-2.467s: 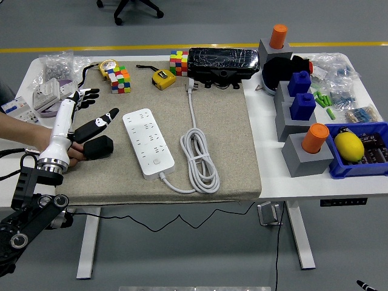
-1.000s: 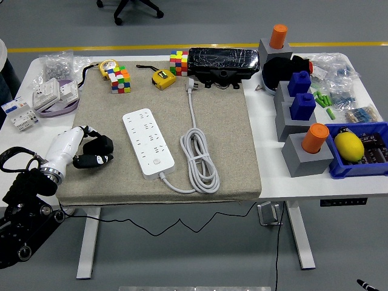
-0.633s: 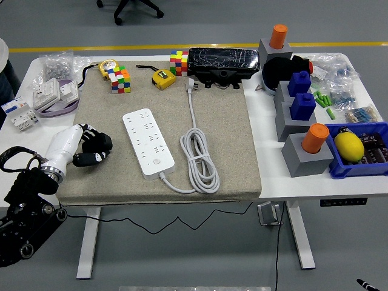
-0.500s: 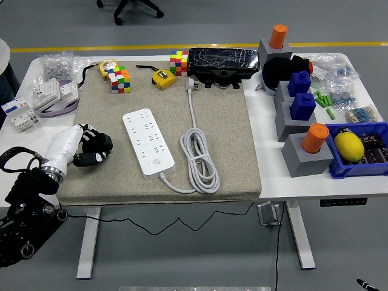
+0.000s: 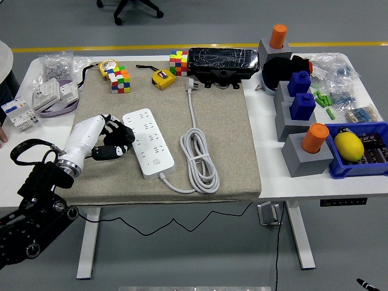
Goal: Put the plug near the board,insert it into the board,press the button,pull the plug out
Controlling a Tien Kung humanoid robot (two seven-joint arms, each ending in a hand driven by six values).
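Observation:
A white power strip (image 5: 148, 142) lies on the grey mat (image 5: 224, 130), its button near the front end. Its grey cable (image 5: 198, 159) coils to the right of it and runs up to the grey plug (image 5: 189, 85), which lies at the mat's far edge by the black box. My left hand (image 5: 113, 140) hovers just left of the strip, black fingers curled around a black plug. My right hand is out of view.
Rubik's cubes (image 5: 120, 80), a yellow tape measure (image 5: 162, 78) and a black box (image 5: 222, 64) line the mat's far edge. Grey blocks with orange and blue pieces (image 5: 301, 106) and a blue bin (image 5: 359, 150) stand right. White parts (image 5: 48, 95) sit far left.
My left hand, earlier spread with a person's hand at it, curled its fingers and has moved right, up to the strip's left side. The person's hand has withdrawn.

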